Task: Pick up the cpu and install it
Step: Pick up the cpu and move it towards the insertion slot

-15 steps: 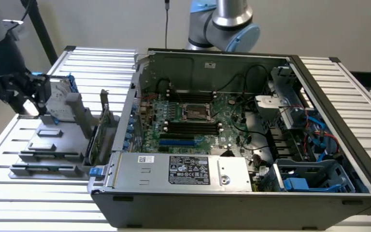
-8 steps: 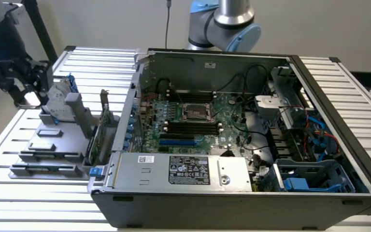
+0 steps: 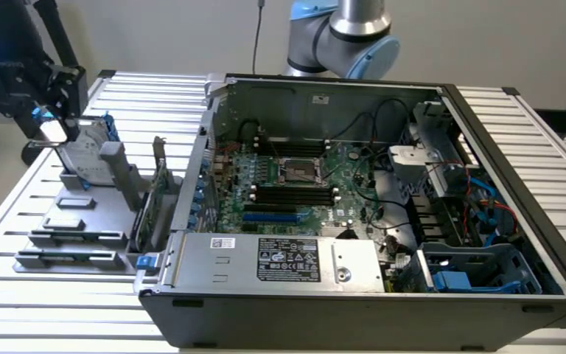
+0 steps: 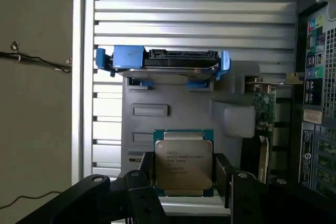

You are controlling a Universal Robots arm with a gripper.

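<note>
One open case (image 3: 362, 317) lies on the slatted table (image 3: 519, 118). It holds a green motherboard (image 3: 337, 203), with the socket (image 3: 300, 171) set mid-board between black memory slots (image 3: 293, 195). A power supply (image 3: 283, 258) fills the near corner of the case.

One grey fixture (image 3: 77, 221) stands beside the case, at the exterior view's left. It carries:
- a blue-framed hard drive (image 3: 91, 144), set on edge
- a card (image 3: 155, 188), upright and nearest the case
- grey blocks (image 3: 67, 220), lying flat

The gripper (image 3: 49, 118) hangs at the far end of the fixture, near the hard drive. It is well apart from the socket, with the case wall between them. Its fingers (image 4: 148, 174) are closed on the cpu (image 4: 184, 163), one on each of two opposite edges. In the wrist view the fixture and the hard drive show beyond the chip.

The cpu is a small flat square. Its silver metal lid bears lines of dark print, and a green border shows along two edges of the lid
</note>
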